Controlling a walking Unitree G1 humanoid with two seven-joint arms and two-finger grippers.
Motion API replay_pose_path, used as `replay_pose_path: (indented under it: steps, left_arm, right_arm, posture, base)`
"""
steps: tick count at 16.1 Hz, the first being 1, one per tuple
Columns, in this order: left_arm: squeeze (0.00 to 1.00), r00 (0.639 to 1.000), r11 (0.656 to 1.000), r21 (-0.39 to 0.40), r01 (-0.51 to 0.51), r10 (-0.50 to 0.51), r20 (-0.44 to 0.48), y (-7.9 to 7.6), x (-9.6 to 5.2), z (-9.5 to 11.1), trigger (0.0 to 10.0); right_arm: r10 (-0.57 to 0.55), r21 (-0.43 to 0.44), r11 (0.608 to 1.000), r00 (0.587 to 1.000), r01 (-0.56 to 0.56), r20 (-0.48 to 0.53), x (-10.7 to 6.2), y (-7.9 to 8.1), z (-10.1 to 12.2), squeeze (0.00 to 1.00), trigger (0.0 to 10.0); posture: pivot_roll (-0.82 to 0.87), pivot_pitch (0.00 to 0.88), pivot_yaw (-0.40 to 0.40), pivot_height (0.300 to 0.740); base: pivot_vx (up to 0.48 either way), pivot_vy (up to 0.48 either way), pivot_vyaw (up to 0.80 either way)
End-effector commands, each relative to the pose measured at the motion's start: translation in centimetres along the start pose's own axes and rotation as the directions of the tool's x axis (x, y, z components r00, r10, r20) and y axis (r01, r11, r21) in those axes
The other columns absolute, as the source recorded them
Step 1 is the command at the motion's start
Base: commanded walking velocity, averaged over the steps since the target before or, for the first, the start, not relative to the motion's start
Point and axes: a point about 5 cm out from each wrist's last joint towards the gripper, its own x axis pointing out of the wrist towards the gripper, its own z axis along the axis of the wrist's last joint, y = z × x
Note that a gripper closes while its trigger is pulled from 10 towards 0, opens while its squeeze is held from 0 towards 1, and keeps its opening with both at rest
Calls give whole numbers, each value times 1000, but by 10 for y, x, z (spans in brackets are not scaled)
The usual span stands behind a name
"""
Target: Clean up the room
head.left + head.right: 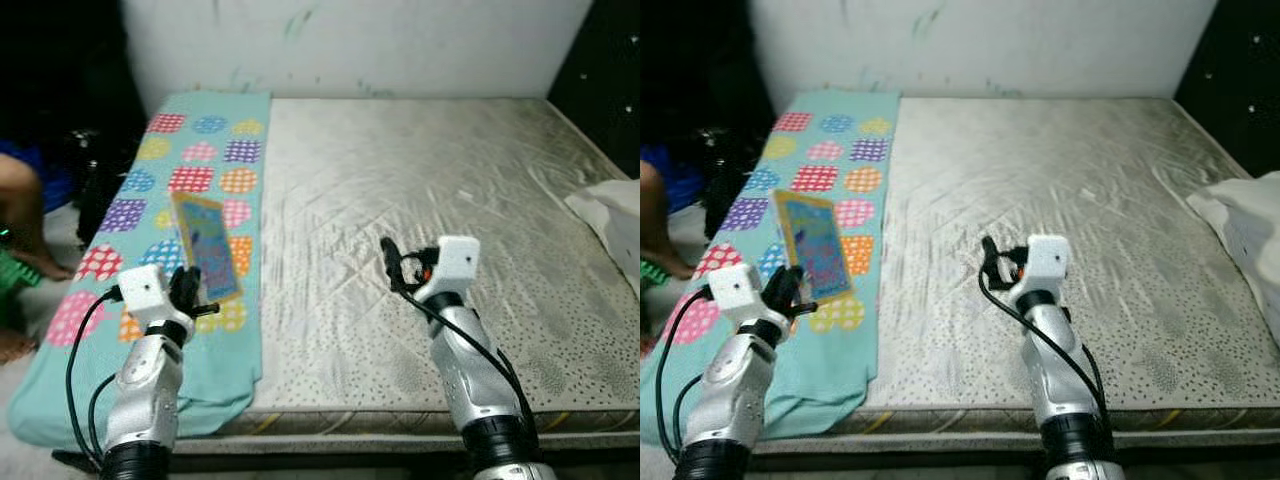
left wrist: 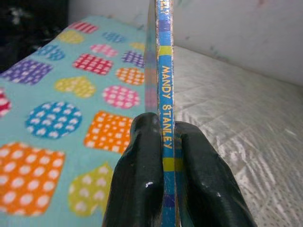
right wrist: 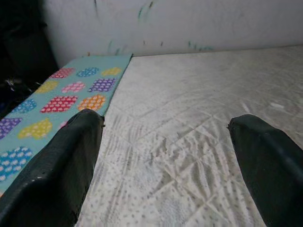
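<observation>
Mattress point(image 1: 420, 200) bare, pale grey, quilted diamond stitching, speckled toward the near edge, takes up most of the scene. Teal blanket point(image 1: 190, 180) with coloured polka-dot patches laid along the mattress's left side, front end hanging over the near edge. White wall point(image 1: 350, 40) behind, with faint green and dark scuff marks. Dark area to the left of the bed; a person's bare leg point(image 1: 25, 215) there by something green. White bedding point(image 1: 615, 215) bunched at the mattress's right edge.

Left gripper point(image 1: 186, 290) above the blanket's near part, both fingers point(image 2: 142, 175) clamped on a thin children's book point(image 1: 205, 245), held upright and tilted over the blanket; spine reads "MANDY STANLEY" in the left wrist view. Right gripper point(image 1: 392, 262) hovers over the bare mattress near its middle-front, fingers point(image 3: 71, 161) spread wide apart, nothing between them.
</observation>
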Motion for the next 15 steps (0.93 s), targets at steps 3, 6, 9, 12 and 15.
replay_pose_path:
  steps: [3, 6, 9, 12, 15]
  left_arm:
    - [0, 995, 997, 38, 63, -65, 75, -16, 5, 19, 10000]
    - [0, 993, 994, 37, 100, -102, 55, -24, 1, 14, 10000]
    - [0, 991, 991, 27, 132, -133, 27, -29, 1, 9, 10000]
    - [0, 990, 990, 17, 137, -137, 29, -32, 1, 10, 10000]
    - [0, 990, 991, 4, 137, -137, 24, -33, 0, 9, 10000]
  right_arm:
    - [1, -29, 1000, 1000, 0, 19, 0, 0, 4, 0, 10000]
    - [-27, -24, 999, 999, 28, 22, -1, -4, 4, 0, 10000]
    - [-27, -30, 999, 999, 28, 19, -3, -4, 4, 0, 10000]
    - [-28, -38, 999, 999, 28, 16, -5, -5, 3, 0, 10000]
    - [-24, -39, 999, 1000, 25, 13, -5, -4, 3, 0, 10000]
  posture:
    - [-65, 0, 21, 740]
    - [-80, 0, 25, 740]
    - [-91, 0, 19, 740]
    - [-95, 0, 13, 740]
    - [-94, 0, 7, 740]
  base:
    - [0, 0, 527]
    - [0, 0, 256]
    - [0, -90, 0]
    - [0, -255, 0]
    - [0, -383, 0]
